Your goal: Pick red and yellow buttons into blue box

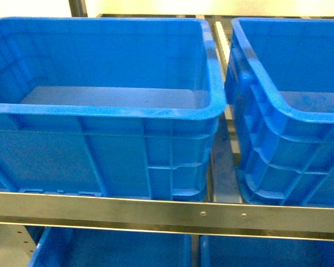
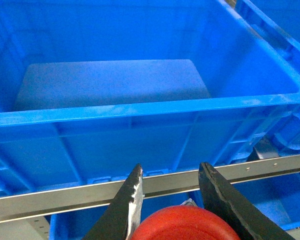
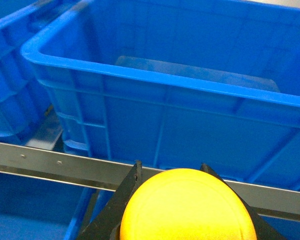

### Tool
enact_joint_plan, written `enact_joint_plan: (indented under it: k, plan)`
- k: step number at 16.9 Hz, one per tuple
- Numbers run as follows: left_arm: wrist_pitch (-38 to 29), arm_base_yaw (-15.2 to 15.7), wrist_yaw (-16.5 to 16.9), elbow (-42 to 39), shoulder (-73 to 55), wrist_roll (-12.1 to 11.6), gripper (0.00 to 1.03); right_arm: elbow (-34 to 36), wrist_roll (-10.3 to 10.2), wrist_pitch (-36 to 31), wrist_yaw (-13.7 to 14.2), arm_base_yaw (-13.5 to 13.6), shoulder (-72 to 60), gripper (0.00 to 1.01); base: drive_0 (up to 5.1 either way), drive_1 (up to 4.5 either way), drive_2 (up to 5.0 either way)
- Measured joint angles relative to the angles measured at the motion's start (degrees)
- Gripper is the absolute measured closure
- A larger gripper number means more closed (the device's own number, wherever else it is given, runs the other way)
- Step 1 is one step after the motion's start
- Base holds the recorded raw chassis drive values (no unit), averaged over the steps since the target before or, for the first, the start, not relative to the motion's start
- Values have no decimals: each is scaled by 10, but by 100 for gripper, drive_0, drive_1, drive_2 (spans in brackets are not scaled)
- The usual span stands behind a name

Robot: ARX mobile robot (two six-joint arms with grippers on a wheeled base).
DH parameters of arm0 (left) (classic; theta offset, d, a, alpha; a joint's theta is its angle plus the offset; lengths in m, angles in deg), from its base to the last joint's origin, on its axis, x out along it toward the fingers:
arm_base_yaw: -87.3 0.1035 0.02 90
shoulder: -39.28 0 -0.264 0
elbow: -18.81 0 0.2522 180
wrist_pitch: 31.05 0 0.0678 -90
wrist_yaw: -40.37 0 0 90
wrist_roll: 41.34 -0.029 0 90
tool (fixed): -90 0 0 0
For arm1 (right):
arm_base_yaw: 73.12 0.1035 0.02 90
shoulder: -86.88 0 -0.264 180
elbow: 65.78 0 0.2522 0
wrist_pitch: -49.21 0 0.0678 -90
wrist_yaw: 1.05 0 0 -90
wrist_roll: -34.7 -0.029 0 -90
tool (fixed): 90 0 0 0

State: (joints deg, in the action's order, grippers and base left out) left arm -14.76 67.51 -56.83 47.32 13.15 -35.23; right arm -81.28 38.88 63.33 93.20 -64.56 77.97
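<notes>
Left end effector (image 2: 170,200) pinching red button (image 2: 185,224); right end effector (image 3: 172,172) pinching yellow button (image 3: 187,207), facing blue box (image 3: 155,80).

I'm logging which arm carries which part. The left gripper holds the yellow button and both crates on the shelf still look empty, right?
Not quite. The left wrist view shows the left gripper closed around the red button; the yellow button sits in the right gripper. The rest holds: both blue crates show bare floors in the head view.
</notes>
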Motion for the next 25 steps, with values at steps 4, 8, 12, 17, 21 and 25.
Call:
enact_joint_plan:
  k: [4,8,12,17,21,25]
  plan:
    - [-1,0,1,0,0,0,73,0,0,1,0,0,0,71,510,-236,-236]
    - [-1,0,1,0,0,0,73,0,0,0,0,0,0,71,511,-235,-235]
    - [0,0,1,0,0,0,73,0,0,0,0,0,0,71,506,-239,-239]
    - [0,-2,5,0,-1,0,73,0,0,-1,3,0,0,71,108,-41,-41]
    - [-2,0,2,0,2,0,73,0,0,-2,2,0,0,71,18,232,-196]
    - [3,0,1,-1,-5,0,73,0,0,2,2,0,-3,71,-1,323,-325]
